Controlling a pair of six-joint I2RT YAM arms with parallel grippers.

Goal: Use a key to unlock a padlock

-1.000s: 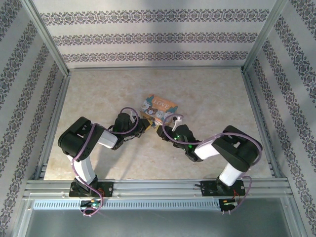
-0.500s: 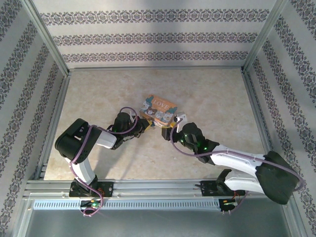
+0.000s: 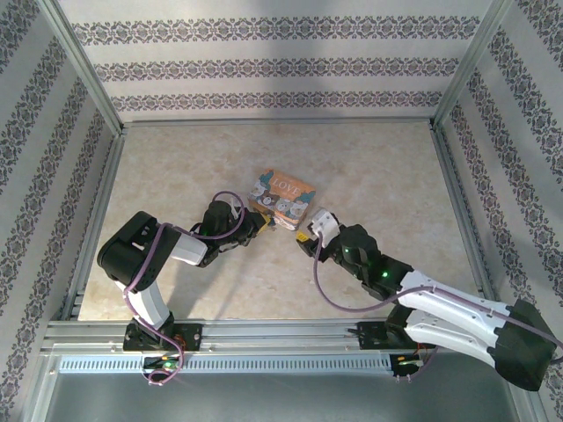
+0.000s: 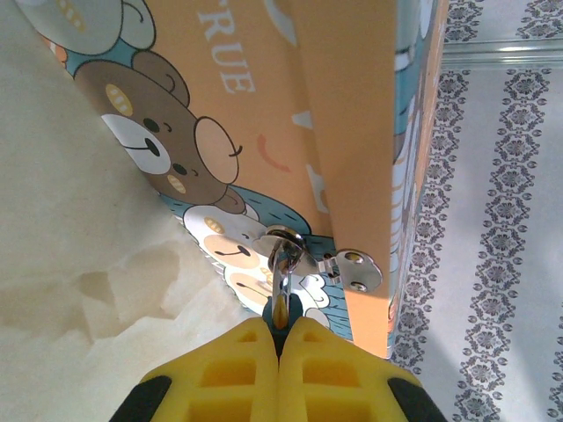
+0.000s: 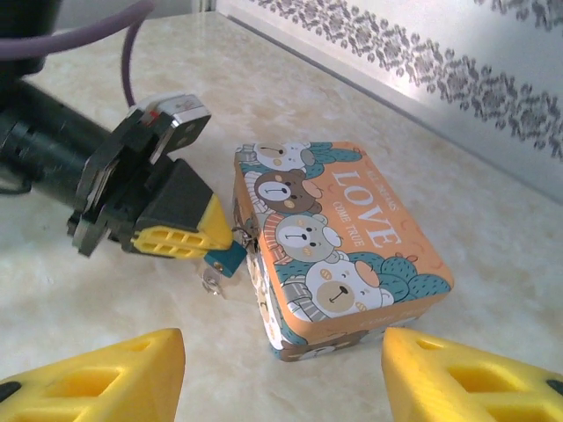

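left arm: folded, low | left pincer [image 4: 281,341]: clamped on padlock [image 5: 230,258] | right arm: stretched forward, raised | right pincer [image 5: 281,356]: jaws wide apart

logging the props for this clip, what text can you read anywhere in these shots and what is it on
"LOVE": large white letters on the lid of the orange bear box.
"TRUE": small white word on the same lid, clearest in the left wrist view; the rest of that small line reads "COME" in the right wrist view.
Padlock: no lettering can be made out on it.
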